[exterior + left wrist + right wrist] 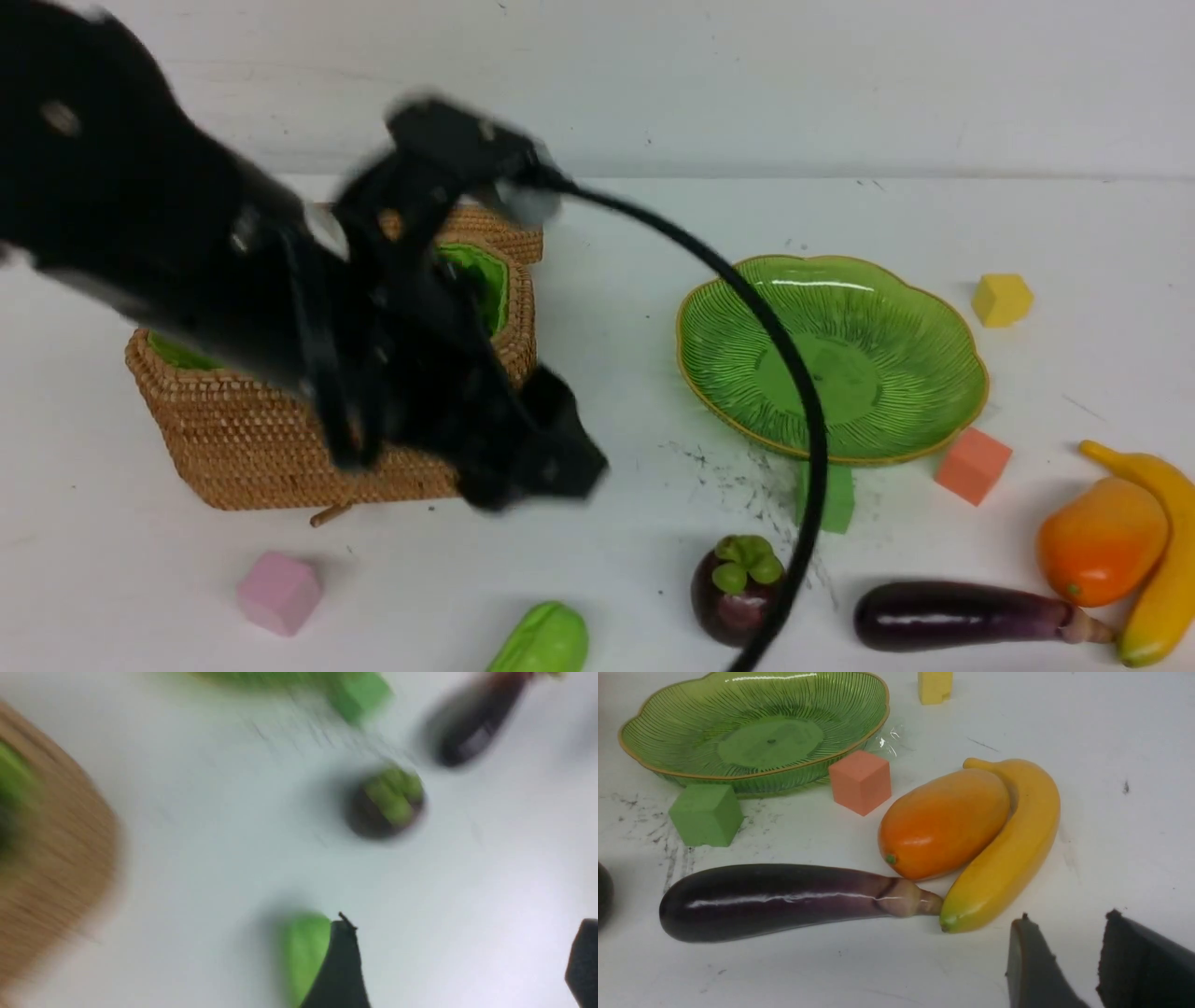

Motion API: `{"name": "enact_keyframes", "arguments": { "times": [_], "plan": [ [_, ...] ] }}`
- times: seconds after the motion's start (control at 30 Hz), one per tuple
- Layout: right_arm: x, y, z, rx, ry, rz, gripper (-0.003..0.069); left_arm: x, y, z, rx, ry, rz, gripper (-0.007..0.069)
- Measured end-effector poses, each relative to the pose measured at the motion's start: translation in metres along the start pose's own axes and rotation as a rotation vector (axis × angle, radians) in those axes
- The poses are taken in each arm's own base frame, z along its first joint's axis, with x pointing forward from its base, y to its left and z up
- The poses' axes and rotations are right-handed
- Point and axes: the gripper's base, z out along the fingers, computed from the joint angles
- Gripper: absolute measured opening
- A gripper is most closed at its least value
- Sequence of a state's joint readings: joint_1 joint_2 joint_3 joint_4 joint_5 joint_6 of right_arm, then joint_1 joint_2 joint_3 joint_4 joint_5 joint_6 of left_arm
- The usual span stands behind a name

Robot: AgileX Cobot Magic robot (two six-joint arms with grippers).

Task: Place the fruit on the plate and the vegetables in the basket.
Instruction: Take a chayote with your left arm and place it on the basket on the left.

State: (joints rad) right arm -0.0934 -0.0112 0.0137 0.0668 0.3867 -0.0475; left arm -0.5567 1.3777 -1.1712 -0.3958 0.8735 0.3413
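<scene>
The left tool [462, 956] is hanging above the surface [635, 523], its two fingers standing wide apart with nothing showing between them. The green vegetable [546, 639] is lying on the robot's side of that tool, close to the bottom of the front view, and I'm guessing it's the one being lined up next. From here, the reach is calling for a draw back toward the robot. Its long axis is slanting, the far end leaning to the right; the near end is running out of sight, so the jaws are probably needing a turn to close across it. The basket [327, 448] is sitting farther off and to the left, also on the left arm's side. The right tool [1069, 956] is standing open and empty near the banana [1008, 849], well apart from the green vegetable, so the left is being the nearer one.
</scene>
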Motion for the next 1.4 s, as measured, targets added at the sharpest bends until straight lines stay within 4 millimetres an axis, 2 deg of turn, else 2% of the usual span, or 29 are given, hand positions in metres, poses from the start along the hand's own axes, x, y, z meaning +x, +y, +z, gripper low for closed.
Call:
{"name": "enact_keyframes", "arguments": {
  "times": [0.1, 0.2, 0.4, 0.73, 0.83, 1.0, 1.13, 1.23, 1.4],
  "plan": [
    [0.000, 0.000, 0.000, 0.000, 0.000, 0.000, 0.0243, 0.013, -0.003, 0.028, 0.016, 0.110, -0.147, 0.0581],
    [0.000, 0.000, 0.000, 0.000, 0.000, 0.000, 0.0243, 0.023, 0.003, 0.053, -0.025, 0.224, -0.231, 0.0581],
    [0.000, 0.000, 0.000, 0.000, 0.000, 0.000, 0.0243, 0.040, 0.015, 0.089, -0.094, 0.418, -0.402, 0.0578],
    [0.000, 0.000, 0.000, 0.000, 0.000, 0.000, 0.0243, 0.059, 0.031, 0.148, -0.115, 0.536, -0.431, 0.0576],
    [0.000, 0.000, 0.000, 0.000, 0.000, 0.000, 0.0243, 0.065, 0.034, 0.158, -0.110, 0.576, -0.409, 0.0554],
    [0.000, 0.000, 0.000, 0.000, 0.000, 0.000, 0.0243, 0.067, 0.033, 0.157, -0.091, 0.600, -0.360, 0.0430],
    [0.000, 0.000, 0.000, 0.000, 0.000, 0.000, 0.0243, 0.066, 0.032, 0.151, -0.090, 0.612, -0.336, 0.0433],
    [0.000, 0.000, 0.000, 0.000, 0.000, 0.000, 0.0243, 0.056, 0.031, 0.138, -0.105, 0.583, -0.299, 0.0433],
    [0.000, 0.000, 0.000, 0.000, 0.000, 0.000, 0.0243, 0.011, 0.030, 0.079, -0.218, 0.439, -0.129, 0.0433]
  ]
}}
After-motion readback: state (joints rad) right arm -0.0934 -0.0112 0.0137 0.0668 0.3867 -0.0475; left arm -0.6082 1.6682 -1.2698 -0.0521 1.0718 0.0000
